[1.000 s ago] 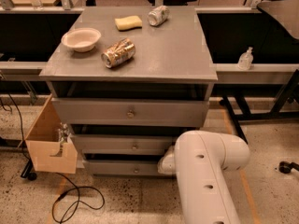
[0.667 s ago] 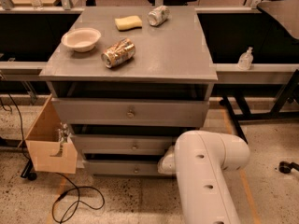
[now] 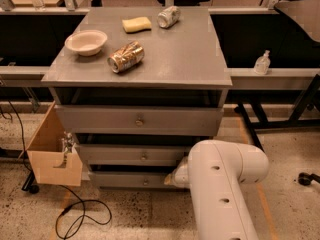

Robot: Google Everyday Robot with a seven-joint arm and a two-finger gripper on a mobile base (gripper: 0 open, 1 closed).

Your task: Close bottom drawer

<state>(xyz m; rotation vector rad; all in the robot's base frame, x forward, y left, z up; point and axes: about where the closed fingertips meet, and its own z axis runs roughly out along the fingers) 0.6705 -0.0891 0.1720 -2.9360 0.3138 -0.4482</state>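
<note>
The grey cabinet has three drawers. The bottom drawer is the lowest, with a slim flat front and a small round knob. It stands out a little, with a dark gap above it. The middle drawer and the taller top drawer are above it. My white arm reaches in from the lower right. My gripper is at the right part of the bottom drawer's front, mostly hidden behind the arm.
On the cabinet top lie a bowl, a crushed can, a yellow sponge and a second can. A cardboard box stands at the cabinet's left. A cable lies on the floor. A small bottle stands on the right ledge.
</note>
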